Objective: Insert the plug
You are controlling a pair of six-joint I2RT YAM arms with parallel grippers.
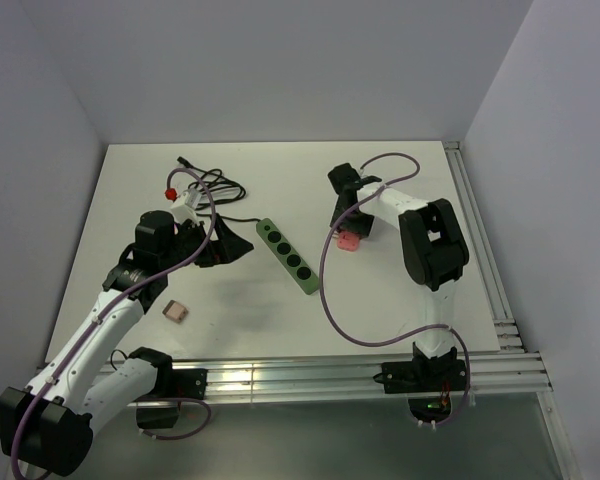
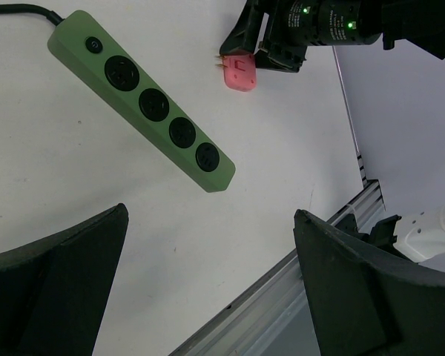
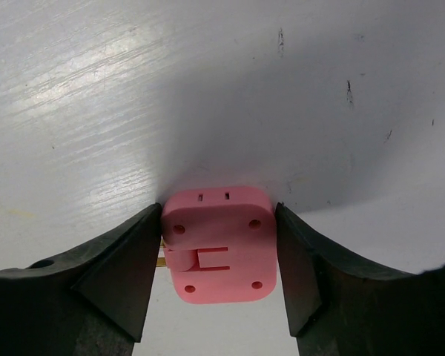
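Revealing what overhead hides, the wrist view shows the right gripper [image 3: 217,222] clamped on the pink plug [image 3: 219,256]; left gripper [image 2: 209,215] spread wide.

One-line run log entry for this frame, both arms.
left gripper: open, empty | right gripper: shut on pink plug lying on table | power strip: all four sockets empty, apart from plug
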